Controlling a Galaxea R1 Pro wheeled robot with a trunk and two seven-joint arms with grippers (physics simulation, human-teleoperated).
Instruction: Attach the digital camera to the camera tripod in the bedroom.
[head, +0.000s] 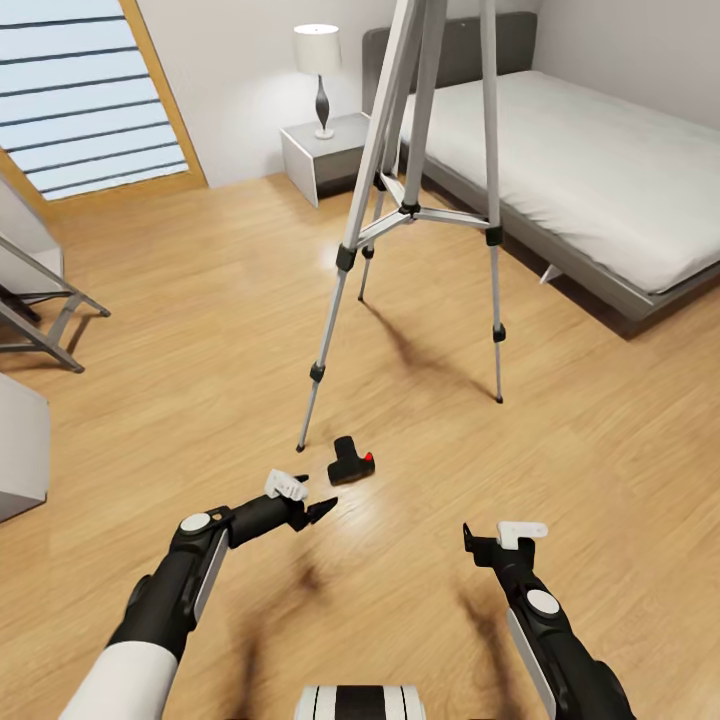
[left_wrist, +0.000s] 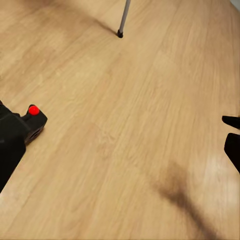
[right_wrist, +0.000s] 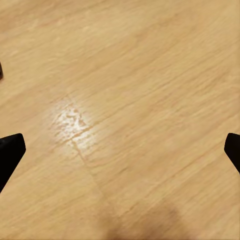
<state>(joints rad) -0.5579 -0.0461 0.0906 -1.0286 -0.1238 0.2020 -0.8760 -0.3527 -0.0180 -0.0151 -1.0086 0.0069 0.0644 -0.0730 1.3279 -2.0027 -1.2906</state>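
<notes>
On glossy wood-plank floor (head: 200, 330): boxy black digital camera (head: 350, 464); left claw (head: 305, 508), right claw (head: 490, 545) both spread.

No writing, label, brand or number can be read anywhere here (the surfaces are all plain).

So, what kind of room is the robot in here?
Most likely a bedroom: a grey bed stands on the wood floor, with a white nightstand beside it carrying a table lamp.
</notes>
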